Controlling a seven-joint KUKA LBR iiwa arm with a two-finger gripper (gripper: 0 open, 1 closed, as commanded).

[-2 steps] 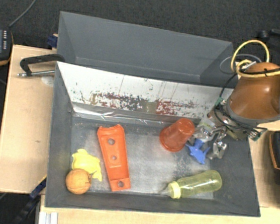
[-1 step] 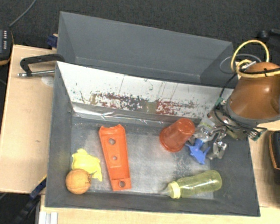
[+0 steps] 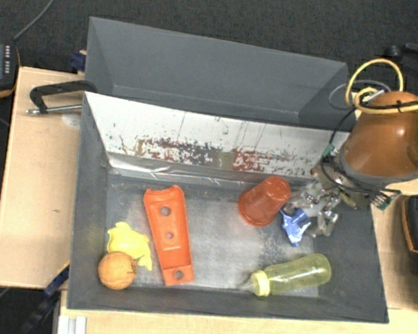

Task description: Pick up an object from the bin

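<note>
In the bin's right part, the gripper [image 3: 315, 213] sits against a crumpled blue wrapper [image 3: 293, 228] beside the orange-red cup [image 3: 264, 201], and I cannot tell whether it is closed; the grasp step seems in hand, so next comes a firm pinch, then lifting.

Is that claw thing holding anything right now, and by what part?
It cannot be told. The gripper is down at a small crumpled blue-and-white wrapper beside the tipped red plastic cup, but no clear grip shows.

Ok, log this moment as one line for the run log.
task: pick from bin | gripper: low at right side, beside blue crumpled wrapper | nearby: red cup, yellow-green bottle
</note>
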